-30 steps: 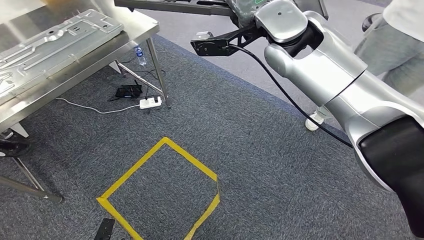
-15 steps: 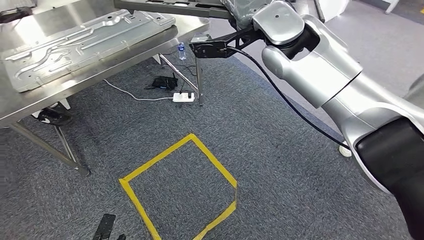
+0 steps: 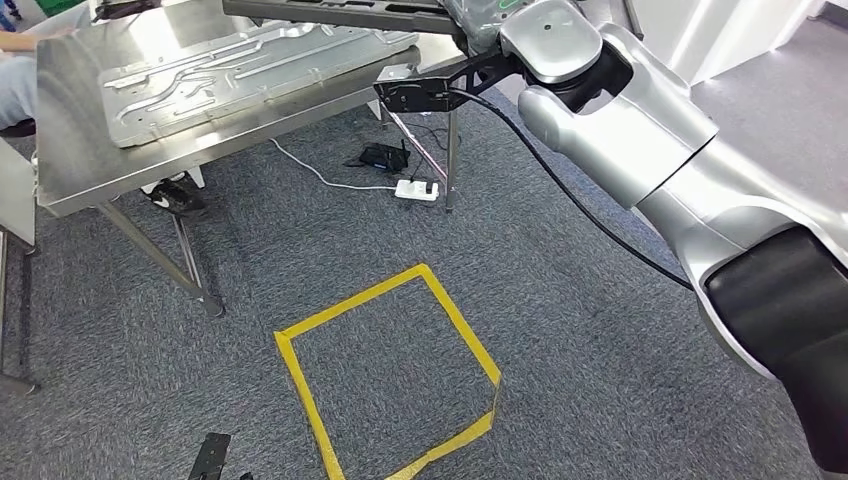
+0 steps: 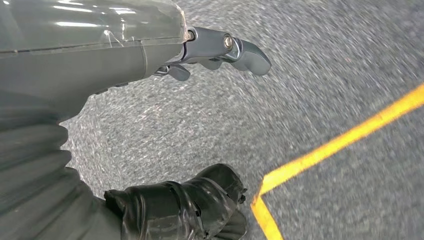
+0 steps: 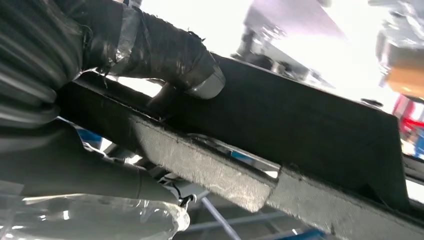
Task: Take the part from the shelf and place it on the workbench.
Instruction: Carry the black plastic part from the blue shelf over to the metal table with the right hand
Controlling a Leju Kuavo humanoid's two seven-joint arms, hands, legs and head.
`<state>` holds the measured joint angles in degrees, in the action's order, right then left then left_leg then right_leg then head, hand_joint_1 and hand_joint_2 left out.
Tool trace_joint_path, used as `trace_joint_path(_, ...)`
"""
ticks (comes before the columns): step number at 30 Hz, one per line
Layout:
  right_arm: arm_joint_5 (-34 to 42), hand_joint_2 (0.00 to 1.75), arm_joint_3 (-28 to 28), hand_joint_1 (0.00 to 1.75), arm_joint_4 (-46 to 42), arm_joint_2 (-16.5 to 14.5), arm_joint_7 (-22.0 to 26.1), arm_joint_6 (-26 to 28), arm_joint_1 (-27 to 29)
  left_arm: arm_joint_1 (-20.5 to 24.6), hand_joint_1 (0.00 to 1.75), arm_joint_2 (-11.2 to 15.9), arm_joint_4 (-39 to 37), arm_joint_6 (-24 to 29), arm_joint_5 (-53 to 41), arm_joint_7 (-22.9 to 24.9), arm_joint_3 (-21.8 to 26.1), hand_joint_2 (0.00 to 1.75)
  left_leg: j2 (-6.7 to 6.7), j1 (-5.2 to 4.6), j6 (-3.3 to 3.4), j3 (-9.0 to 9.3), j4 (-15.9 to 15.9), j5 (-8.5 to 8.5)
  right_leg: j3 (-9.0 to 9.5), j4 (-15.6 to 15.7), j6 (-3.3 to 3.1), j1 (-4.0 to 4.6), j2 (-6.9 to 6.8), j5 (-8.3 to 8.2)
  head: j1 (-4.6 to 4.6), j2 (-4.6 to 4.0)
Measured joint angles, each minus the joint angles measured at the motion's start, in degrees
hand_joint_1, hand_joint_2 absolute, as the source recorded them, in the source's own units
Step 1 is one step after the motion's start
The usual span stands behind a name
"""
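Note:
The part (image 3: 340, 12) is a long dark flat bar held level at the top of the head view, above the near corner of the steel workbench (image 3: 90, 170). My right hand (image 3: 478, 18) grips it near its middle. In the right wrist view the tape-wrapped thumb (image 5: 165, 50) presses on the part's dark face (image 5: 310, 130), whose lower edge looks rough and grey. My left hand (image 4: 100, 65) hangs over the carpet with its fingers (image 4: 225, 47) and thumb apart, holding nothing.
A silver pressed panel (image 3: 240, 55) lies on the workbench. A yellow tape square (image 3: 400, 370) marks the carpet in front of me. A power strip (image 3: 417, 189) and cables lie by a bench leg. A seated person (image 3: 15, 70) is at the far left.
The camera has turned: the workbench, tape square and power strip slid rightward in the picture and more of the bench shows. My right hand still holds the part in the same pose.

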<state>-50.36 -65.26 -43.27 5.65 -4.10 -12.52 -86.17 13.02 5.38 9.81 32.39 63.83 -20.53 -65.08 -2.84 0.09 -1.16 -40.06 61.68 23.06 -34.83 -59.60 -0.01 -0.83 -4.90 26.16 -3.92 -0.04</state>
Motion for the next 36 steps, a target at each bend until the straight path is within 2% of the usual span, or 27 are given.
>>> trace_joint_path(1, 0.0, 1.75, 0.0, 1.75, 0.06, 0.0, 0.01, 0.04, -0.11, 0.01, 0.0, 0.01, 0.0, 0.14, 0.01, 0.2, 0.05, 1.75, -0.8, -0.37, 0.4, 1.12, -2.1, -0.47, 0.18, 0.05, 0.23, 0.17, -0.59, 0.19, 0.04, 0.0)
trace_joint_path(2, 0.0, 1.75, -0.01, 1.75, 0.13, -0.02, 0.03, 0.07, -0.19, -0.01, 0.0, 0.01, 0.0, 0.27, 0.02, 0.39, 0.11, 1.75, -1.03, -0.69, 0.77, 1.46, -2.87, -0.34, 0.36, 0.14, 0.47, 0.34, -1.18, 0.36, 0.11, 0.0)
trace_joint_path(4, 0.0, 1.75, -0.07, 1.75, 0.25, -0.16, 0.18, 0.13, -0.25, -0.22, 0.0, 0.01, 0.0, 0.38, 0.01, 0.6, 0.2, 1.75, 0.52, -0.59, 1.42, 1.61, -3.18, -0.45, 0.71, 0.35, 1.0, 0.52, -2.3, 0.73, 0.21, 0.01)
trace_joint_path(5, 0.0, 1.75, -0.1, 1.75, 0.32, -0.24, 0.27, 0.15, -0.29, -0.33, 0.0, -0.01, 0.0, 0.39, 0.01, 0.57, 0.24, 1.75, 1.28, -0.41, 1.71, 1.83, -3.48, -0.53, 0.77, 0.03, 1.3, 0.44, -1.81, 1.17, 0.29, 0.01)
trace_joint_path(7, 0.01, 1.75, -0.13, 1.75, 0.49, -0.29, 0.36, 0.34, -0.41, -0.37, 0.0, -0.03, 0.0, 0.35, 0.02, 0.38, 0.29, 1.75, 2.52, -0.02, 2.44, 2.28, -3.99, -0.77, -0.77, -3.57, 1.59, 0.23, 1.18, 3.38, 0.52, 0.01)
trace_joint_path(8, 0.01, 1.75, -0.16, 1.75, 0.59, -0.3, 0.4, 0.45, -0.41, -0.31, 0.0, -0.05, 0.0, 0.37, 0.01, 0.18, 0.32, 1.75, 3.13, 0.02, 2.67, 2.32, -4.04, -0.79, -2.43, -7.1, 1.64, 0.13, 3.08, 4.99, 0.66, 0.01)
trace_joint_path(9, 0.02, 1.75, -0.19, 1.75, 0.68, -0.29, 0.44, 0.56, -0.3, -0.2, 0.0, -0.08, 0.0, 0.39, -0.01, 0.02, 0.33, 1.75, 3.8, 0.04, 2.86, 2.33, -3.99, -0.79, -4.54, -11.03, 1.67, 0.12, 4.15, 6.48, 0.72, 0.01)
trace_joint_path(10, 0.02, 1.75, -0.23, 1.75, 0.79, -0.3, 0.49, 0.61, -0.09, -0.13, 0.0, -0.1, 0.0, 0.44, -0.04, -0.14, 0.33, 1.75, 4.62, 0.06, 2.91, 2.33, -3.91, -0.76, -6.37, -14.14, 1.77, 0.1, 4.63, 7.24, 0.77, 0.0)
trace_joint_path(11, 0.03, 1.75, -0.27, 1.75, 0.9, -0.3, 0.53, 0.63, 0.13, -0.11, 0.0, -0.12, 0.0, 0.49, -0.08, -0.26, 0.34, 1.75, 5.5, 0.09, 2.91, 2.33, -3.77, -0.69, -7.47, -15.54, 1.86, 0.07, 4.82, 6.98, 0.79, 0.0)
trace_joint_path(12, 0.04, 1.75, -0.29, 1.75, 1.03, -0.3, 0.54, 0.64, 0.31, -0.13, 0.0, -0.13, 0.0, 0.53, -0.13, -0.31, 0.34, 1.75, 6.45, 0.13, 2.85, 2.32, -3.54, -0.59, -7.5, -14.7, 1.89, -0.02, 4.94, 5.62, 0.8, 0.0)
trace_joint_path(14, 0.05, 1.75, -0.31, 1.75, 1.26, -0.26, 0.54, 0.68, 0.4, -0.19, 0.0, -0.16, 0.0, 0.66, -0.35, -0.35, 0.34, 1.75, 8.11, 0.27, 2.5, 2.25, -2.89, -0.21, -5.02, -8.13, 1.78, -0.36, 5.99, 1.5, 0.85, 0.0)
trace_joint_path(15, 0.11, 1.75, -0.31, 1.75, 1.34, -0.22, 0.58, 0.78, 0.34, -0.16, 0.0, -0.19, 0.0, 0.76, -0.49, -0.35, 0.34, 1.75, 8.85, 0.25, 2.23, 2.05, -2.42, 0.03, -3.56, -4.7, 1.69, -0.51, 6.78, 0.14, 0.85, 0.0)
trace_joint_path(17, 0.47, 1.75, -0.32, 1.75, 1.43, -0.21, 0.75, 1.11, 0.33, -0.19, 0.0, -0.21, 0.0, 1.11, -0.71, -0.27, 0.34, 1.75, 9.83, 0.34, 1.58, 1.54, -2.01, 0.2, -2.08, -1.39, 1.4, -0.5, 7.8, -0.57, 0.84, 0.0)
trace_joint_path(19, 0.92, 1.75, -0.33, 1.75, 1.41, -0.36, 0.97, 1.35, 0.37, -0.49, 0.0, -0.21, 0.0, 1.52, -0.78, -0.1, 0.34, 1.75, 10.69, 0.59, 0.87, 1.28, -2.23, -0.03, -1.86, -1.03, 0.83, -0.37, 7.39, -0.66, 0.81, 0.0)
trace_joint_path(20, 1.05, 1.75, -0.33, 1.75, 1.38, -0.45, 1.03, 1.38, 0.4, -0.66, 0.0, -0.22, 0.01, 1.67, -0.81, -0.04, 0.34, 1.75, 10.39, 0.64, 0.57, 1.19, -2.16, 0.06, -1.65, -0.74, 0.49, -0.39, 7.02, -0.82, 0.81, 0.0)
trace_joint_path(21, 1.12, 1.75, -0.33, 1.75, 1.37, -0.51, 1.04, 1.39, 0.39, -0.73, 0.0, -0.24, 0.01, 1.78, -0.8, -0.03, 0.35, 1.75, 9.35, 0.59, 0.26, 0.86, -1.43, 0.6, -1.4, -0.4, 0.1, -0.49, 6.65, -0.97, 0.69, 0.0)
trace_joint_path(22, 1.15, 1.75, -0.33, 1.75, 1.35, -0.54, 0.98, 1.41, 0.38, -0.7, 0.0, -0.24, 0.02, 1.88, -0.73, -0.11, 0.39, 1.75, 7.76, 0.53, -0.04, 0.03, 0.46, 1.72, -1.14, -0.1, -0.2, -0.6, 6.29, -1.1, 0.58, 0.0)
trace_joint_path(24, 1.16, 1.75, -0.33, 1.75, 1.37, -0.46, 0.81, 1.42, 0.45, -0.62, 0.0, -0.27, 0.02, 2.09, -0.5, -0.53, 0.64, 1.75, 4.47, 0.57, -0.61, -3.0, 7.04, 4.87, -0.9, 0.1, -0.53, -0.54, 5.74, -1.12, 0.34, 0.0)
trace_joint_path(25, 1.16, 1.75, -0.33, 1.75, 1.37, -0.45, 0.73, 1.42, 0.56, -0.64, 0.0, -0.27, 0.02, 2.17, -0.4, -0.83, 0.85, 1.75, 3.69, 0.7, -0.82, -4.6, 10.32, 6.01, -0.89, 0.1, -0.58, -0.53, 5.51, -1.08, 0.33, 0.0)
trace_joint_path(26, 1.16, 1.75, -0.33, 1.75, 1.37, -0.45, 0.71, 1.41, 0.73, -0.69, 0.0, -0.28, 0.02, 2.21, -0.36, -1.13, 1.06, 1.75, 3.35, 0.82, -0.93, -5.54, 12.11, 6.24, -0.87, 0.09, -0.6, -0.55, 5.3, -1.03, 0.31, 0.0)
trace_joint_path(27, 1.16, 1.75, -0.34, 1.75, 1.37, -0.45, 0.7, 1.41, 0.89, -0.73, 0.0, -0.28, 0.02, 2.22, -0.36, -1.41, 1.25, 1.75, 3.2, 0.89, -0.97, -5.52, 11.94, 5.52, -0.83, 0.08, -0.57, -0.57, 5.1, -0.97, 0.29, 0.0)
trace_joint_path(28, 1.16, 1.75, -0.36, 1.75, 1.37, -0.45, 0.72, 1.41, 1.01, -0.72, 0.0, -0.28, 0.02, 2.22, -0.4, -1.63, 1.4, 1.75, 3.12, 0.94, -0.91, -4.36, 9.56, 3.94, -0.73, 0.07, -0.48, -0.58, 4.9, -0.9, 0.3, 0.0)
trace_joint_path(30, 1.16, 1.75, -0.37, 1.75, 1.35, -0.44, 0.72, 1.42, 1.01, -0.62, 0.0, -0.28, 0.02, 2.25, -0.54, -1.87, 1.6, 1.75, 2.71, 0.75, -0.47, -0.25, 1.83, 0.75, -0.51, 0.09, -0.15, -0.49, 4.53, -0.67, 0.31, 0.0)
trace_joint_path(32, 1.16, 1.75, -0.37, 1.75, 1.34, -0.41, 0.69, 1.43, 0.9, -0.51, 0.0, -0.29, 0.02, 2.27, -0.67, -1.92, 1.68, 1.75, 2.37, 0.37, 0.07, 2.26, -2.87, -0.32, -0.43, 0.04, 0.27, -0.19, 4.23, -0.43, 0.34, 0.0)
trace_joint_path(36, 1.16, 1.75, -0.37, 1.75, 1.34, -0.38, 0.71, 1.44, 0.99, -0.43, 0.0, -0.34, 0.02, 2.54, -1.16, -1.94, 1.71, 1.75, 2.69, 0.4, -0.2, 2.35, -3.39, -0.34, -0.37, 0.26, -0.39, 0.2, 3.84, -0.45, 0.5, 0.01)
